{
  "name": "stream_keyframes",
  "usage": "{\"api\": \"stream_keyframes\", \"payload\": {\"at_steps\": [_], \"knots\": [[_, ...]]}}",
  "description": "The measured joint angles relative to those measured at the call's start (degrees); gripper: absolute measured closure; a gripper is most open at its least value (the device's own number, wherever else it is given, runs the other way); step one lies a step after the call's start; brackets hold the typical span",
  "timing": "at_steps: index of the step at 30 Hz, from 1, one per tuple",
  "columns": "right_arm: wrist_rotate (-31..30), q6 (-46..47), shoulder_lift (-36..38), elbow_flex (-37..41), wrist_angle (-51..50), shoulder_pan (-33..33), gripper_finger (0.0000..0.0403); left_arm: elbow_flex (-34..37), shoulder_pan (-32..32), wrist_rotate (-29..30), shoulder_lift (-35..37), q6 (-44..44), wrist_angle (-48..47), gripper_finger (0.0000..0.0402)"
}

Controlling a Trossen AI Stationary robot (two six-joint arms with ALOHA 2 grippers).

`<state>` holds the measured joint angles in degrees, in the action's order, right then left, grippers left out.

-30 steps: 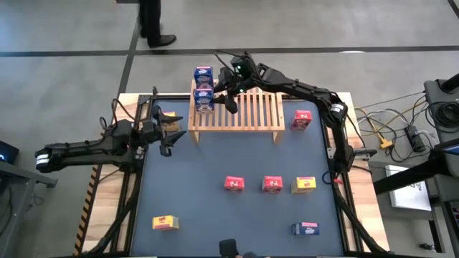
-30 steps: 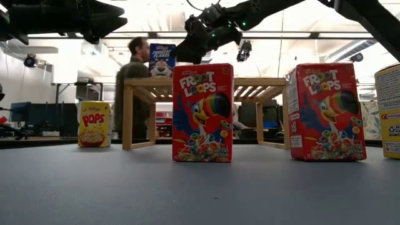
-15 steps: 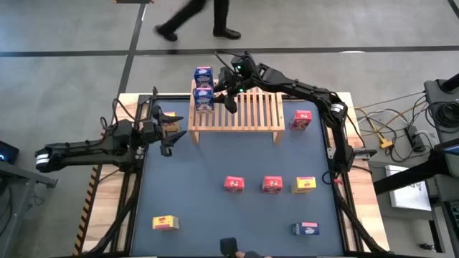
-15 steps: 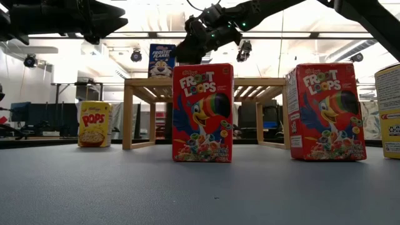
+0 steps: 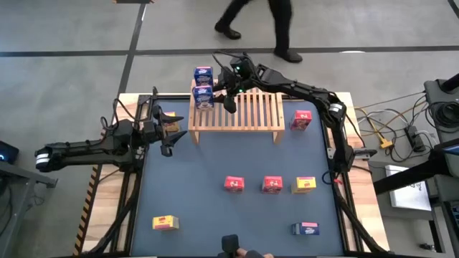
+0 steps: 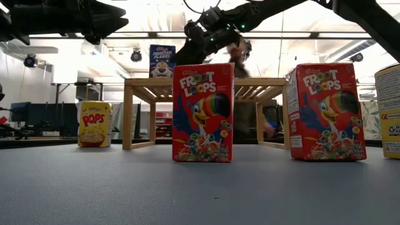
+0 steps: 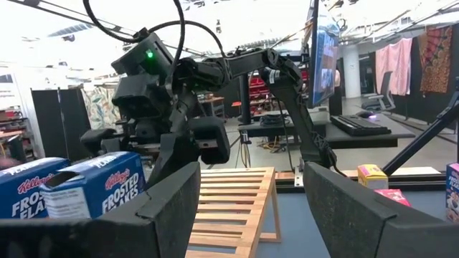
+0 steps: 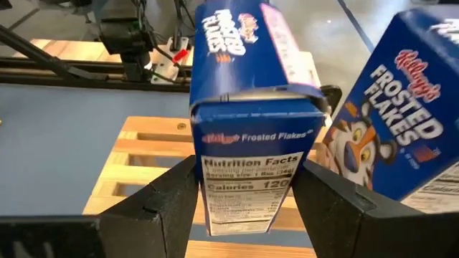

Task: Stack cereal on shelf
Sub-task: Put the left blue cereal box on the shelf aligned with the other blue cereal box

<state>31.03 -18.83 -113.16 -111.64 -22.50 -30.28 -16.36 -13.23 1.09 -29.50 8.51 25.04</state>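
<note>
Two blue boxes (image 5: pixel 203 86) stand on the shelf (image 5: pixel 247 115). The right claw (image 5: pixel 224 92) sits open around one. Seven boxes (image 5: pixel 271 184) wait on the surface (image 5: pixel 215 215). The left claw (image 5: pixel 172 136) waits open.

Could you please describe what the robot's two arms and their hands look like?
Both arms are dark, slim and jointed, with black cables looping along them. The right hand has a green light glowing on its wrist; the left hand is black too. Each has two flat, dark, wedge-shaped fingers.

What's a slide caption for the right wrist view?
Right gripper straddling a blue Frosted Flakes box on the slatted shelf, a second blue box alongside.
</note>
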Motion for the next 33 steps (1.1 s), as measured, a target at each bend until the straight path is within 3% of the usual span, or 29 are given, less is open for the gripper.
{"api": "stream_keyframes", "payload": {"at_steps": [19, 24, 33], "knots": [[0.29, 2.78, 0.11, -0.36, 0.02, -0.11, 0.0188, 0.00, 0.00, 0.01, -0.04, 0.00, 0.37, 0.0171], [-3.11, 3.87, 0.13, -0.36, 0.27, 0.01, 0.0188, 0.00, 0.00, 0.01, -0.04, 0.01, 0.35, 0.0171], [-4.10, 3.85, 0.17, -0.36, 0.31, 0.52, 0.0188, 0.00, 0.00, 0.01, -0.04, 0.02, 0.34, 0.0171]]}}
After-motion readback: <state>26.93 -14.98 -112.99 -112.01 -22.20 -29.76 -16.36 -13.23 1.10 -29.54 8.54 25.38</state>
